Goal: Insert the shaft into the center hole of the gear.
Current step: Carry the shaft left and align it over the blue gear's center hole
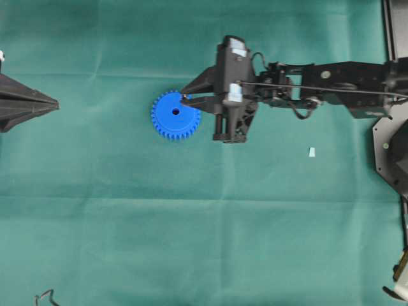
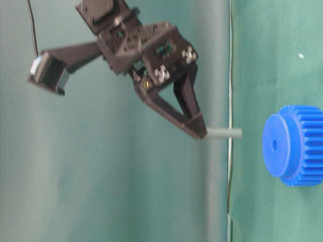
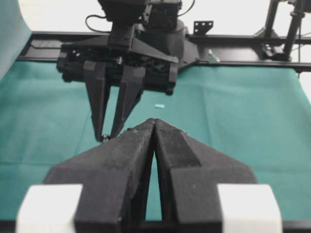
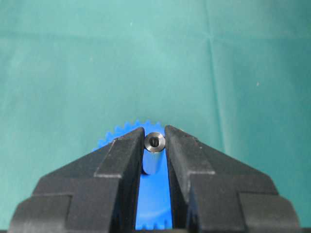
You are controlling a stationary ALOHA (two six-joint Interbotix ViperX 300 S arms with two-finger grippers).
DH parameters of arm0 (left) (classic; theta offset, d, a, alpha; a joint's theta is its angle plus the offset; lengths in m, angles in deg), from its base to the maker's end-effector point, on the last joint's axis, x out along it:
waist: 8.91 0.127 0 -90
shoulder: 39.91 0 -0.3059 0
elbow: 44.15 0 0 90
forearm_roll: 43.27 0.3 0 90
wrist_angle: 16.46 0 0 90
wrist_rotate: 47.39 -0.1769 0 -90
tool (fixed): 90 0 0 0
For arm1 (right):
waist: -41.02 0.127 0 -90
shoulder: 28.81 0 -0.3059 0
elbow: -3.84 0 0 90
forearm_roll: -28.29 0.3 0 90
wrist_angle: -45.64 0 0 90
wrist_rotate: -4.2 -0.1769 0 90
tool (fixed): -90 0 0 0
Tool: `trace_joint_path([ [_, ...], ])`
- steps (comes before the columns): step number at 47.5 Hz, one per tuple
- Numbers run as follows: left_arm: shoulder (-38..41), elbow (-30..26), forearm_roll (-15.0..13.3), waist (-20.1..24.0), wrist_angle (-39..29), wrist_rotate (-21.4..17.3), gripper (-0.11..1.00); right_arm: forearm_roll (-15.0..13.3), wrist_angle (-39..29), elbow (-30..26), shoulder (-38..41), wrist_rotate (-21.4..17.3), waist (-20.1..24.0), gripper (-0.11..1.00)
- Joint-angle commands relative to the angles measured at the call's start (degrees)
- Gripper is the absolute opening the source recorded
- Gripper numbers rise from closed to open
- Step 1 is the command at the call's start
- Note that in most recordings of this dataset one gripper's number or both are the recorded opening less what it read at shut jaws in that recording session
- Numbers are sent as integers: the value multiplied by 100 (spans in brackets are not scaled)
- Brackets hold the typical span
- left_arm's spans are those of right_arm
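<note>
Overhead view shows the right gripper point(image 1: 185, 97) pinching the shaft point(image 1: 183, 97) above the gear point(image 1: 175, 115) on green cloth point(image 1: 95, 191), short of the center hole point(image 1: 176, 111), so it should centre first; the table-level view shows the shaft point(image 2: 223, 133) clear of the gear point(image 2: 292, 145); the left gripper point(image 3: 154, 124) rests closed and empty.

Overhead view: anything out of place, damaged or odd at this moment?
Only a small pale scrap lying loose on the green cloth, apart from the work. The gear lies flat and looks intact; the right gripper holds the shaft above it.
</note>
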Motion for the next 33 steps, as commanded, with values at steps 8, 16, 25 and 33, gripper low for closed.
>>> trace_joint_path([
  [8,26,-149,9,18,26,9,0,-9,9,-352,185,0,-9,18],
  [16,26,-149,18,18,26,9,0,-9,132,-360,483,-44,-9,18],
  [25,26,-149,9,18,18,9,0,-9,202,-369,615,-53,-9,18],
  [33,26,-158,9,18,18,9,0,-9,211,-369,615,-53,-9,18],
])
